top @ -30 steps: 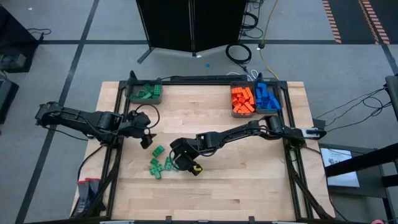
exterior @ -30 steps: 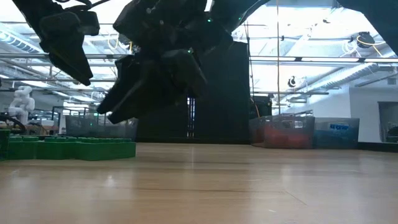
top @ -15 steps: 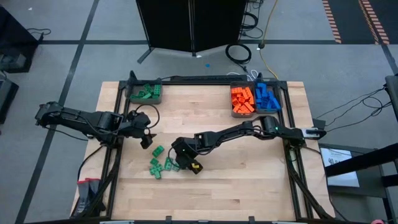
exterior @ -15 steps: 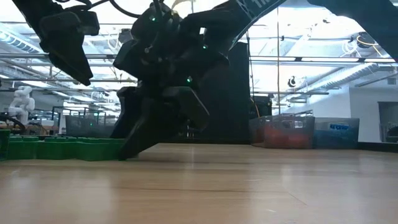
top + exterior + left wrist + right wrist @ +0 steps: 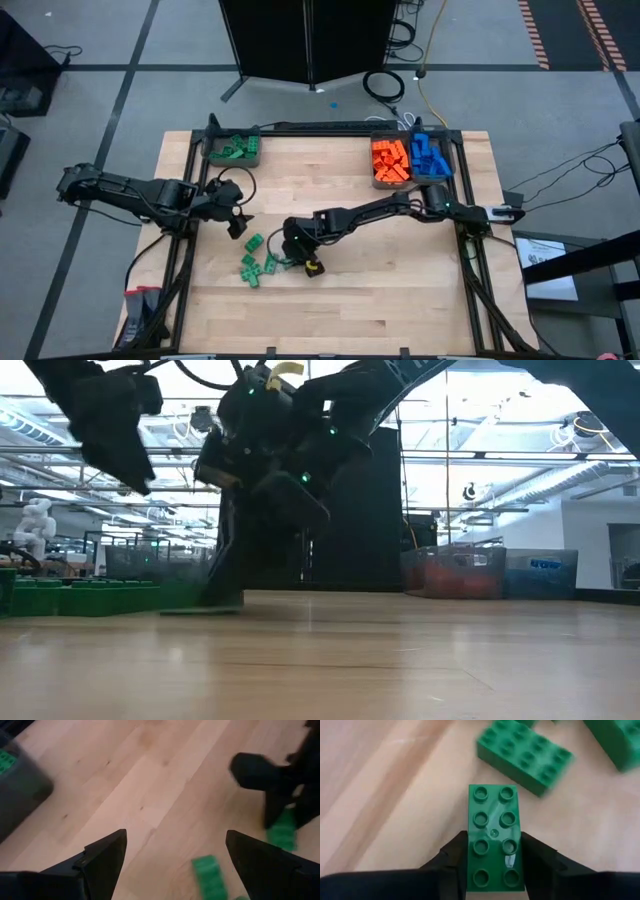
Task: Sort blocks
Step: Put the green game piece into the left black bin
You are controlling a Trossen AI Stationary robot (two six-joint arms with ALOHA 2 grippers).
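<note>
Several loose green blocks (image 5: 252, 262) lie studs up on the wooden table's near left. My right gripper (image 5: 289, 261) reaches down at the right end of that group and is shut on one green two-by-four block (image 5: 494, 827); a second green block (image 5: 525, 752) lies just beyond it. My left gripper (image 5: 236, 223) hangs open above the table, to the left of the group, with nothing between its fingers (image 5: 107, 857). In its wrist view a loose green block (image 5: 209, 875) lies below. My right gripper pinches the block's two long sides (image 5: 473, 849) between its two fingers (image 5: 454, 856), at the end nearer the wrist. The fingers slant down from the table's right and lie along the block's sides. The block is studs up, just coming off the table.
A grey bin with green blocks (image 5: 233, 150) stands at the far left corner. Bins of orange blocks (image 5: 389, 162) and blue blocks (image 5: 430, 157) stand at the far right. Bare wood lies across the table's middle and near right.
My right gripper has sunk to the table at the right end of the green group, rolled about its own axis, and narrowed its fingers onto the green block. The block is just coming off the table.
</note>
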